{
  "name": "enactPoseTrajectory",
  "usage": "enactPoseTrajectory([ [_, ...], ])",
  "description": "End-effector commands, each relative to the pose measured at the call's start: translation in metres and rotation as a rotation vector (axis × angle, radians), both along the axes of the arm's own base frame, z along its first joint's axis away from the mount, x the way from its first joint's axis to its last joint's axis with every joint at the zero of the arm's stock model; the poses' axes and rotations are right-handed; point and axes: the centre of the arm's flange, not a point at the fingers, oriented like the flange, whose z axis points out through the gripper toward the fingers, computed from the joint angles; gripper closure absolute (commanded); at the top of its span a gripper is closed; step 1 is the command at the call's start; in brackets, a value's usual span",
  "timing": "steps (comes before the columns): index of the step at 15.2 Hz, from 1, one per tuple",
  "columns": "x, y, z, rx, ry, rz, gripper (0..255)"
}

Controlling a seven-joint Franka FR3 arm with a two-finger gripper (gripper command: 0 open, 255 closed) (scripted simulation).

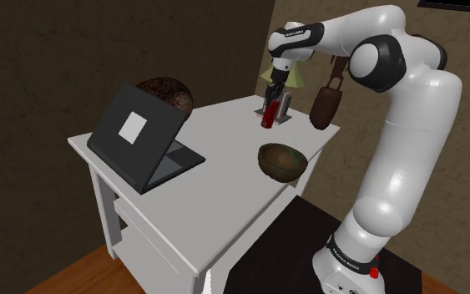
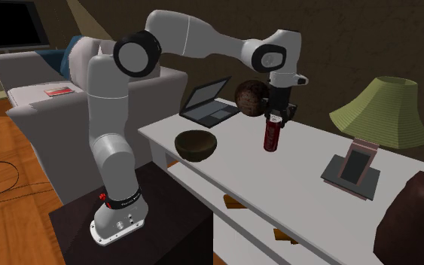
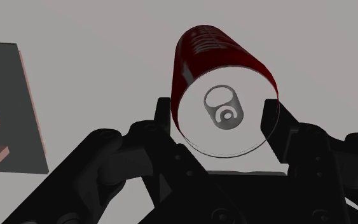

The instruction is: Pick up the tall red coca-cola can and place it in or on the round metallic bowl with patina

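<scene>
Wrist view: tool [image 3: 217, 111] snug on can [image 3: 212, 51]

Dim, even light is covering all three views. In the shoulder view, the arm [image 1: 408, 92] at right is reading brightest, the table [image 1: 224, 142] top is showing pale grey, and the walls [image 1: 41, 50] are rendering dark. In the wrist view, the can [image 3: 215, 51] is carrying faint sheen on its side.

Arm reaches out, wrist bent down; hand [image 2: 274, 114] points downward, fingers [image 3: 288, 130] clasping can [image 2: 271, 136].
</scene>
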Motion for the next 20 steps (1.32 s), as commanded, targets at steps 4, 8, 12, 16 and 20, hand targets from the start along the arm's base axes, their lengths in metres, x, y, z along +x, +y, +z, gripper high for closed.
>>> enactPoseTrajectory([
  [4,0.001,-0.001,0.027,0.0,0.0,0.0,255],
  [8,0.001,-0.001,0.048,0.0,0.0,0.0,255],
  [12,0.001,-0.001,0.069,0.0,0.0,0.0,255],
  [16,0.001,-0.001,0.09,0.0,0.0,0.0,255],
  [20,0.001,-0.001,0.107,0.0,0.0,0.0,255],
])
